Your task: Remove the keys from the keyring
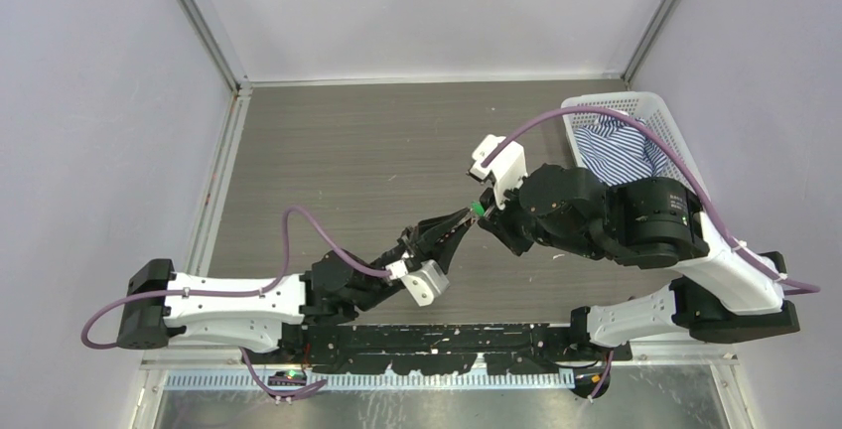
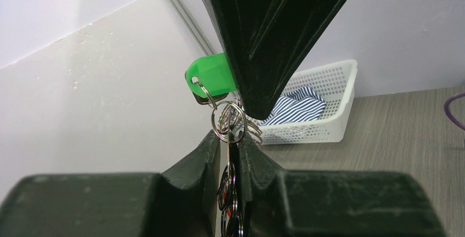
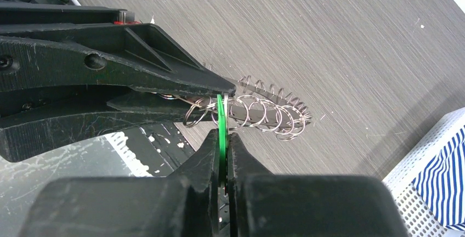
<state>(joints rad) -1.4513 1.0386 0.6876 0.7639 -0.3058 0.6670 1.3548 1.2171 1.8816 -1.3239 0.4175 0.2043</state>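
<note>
The bunch hangs in the air between both grippers, above the middle of the table. The one key I can tell apart has a bright green head (image 2: pixel 211 78). My right gripper (image 3: pixel 222 133) is shut on that head, which shows edge-on (image 3: pixel 220 111) between its pads. From the key, the keyring (image 3: pixel 263 113) runs on as a row of several thin silvery wire loops. My left gripper (image 2: pixel 231 137) is shut on the loops (image 2: pixel 230 119) just below the green head. In the top view the two grippers, left (image 1: pixel 459 222) and right (image 1: pixel 484 213), meet tip to tip. Silvery keys cannot be told apart from the loops.
A white perforated basket (image 1: pixel 663 121) with a blue-striped cloth (image 1: pixel 611 151) stands at the table's right side, behind the right arm. White walls close the table at the back and both sides. The arms' base bar (image 1: pixel 447 345) lies along the near edge.
</note>
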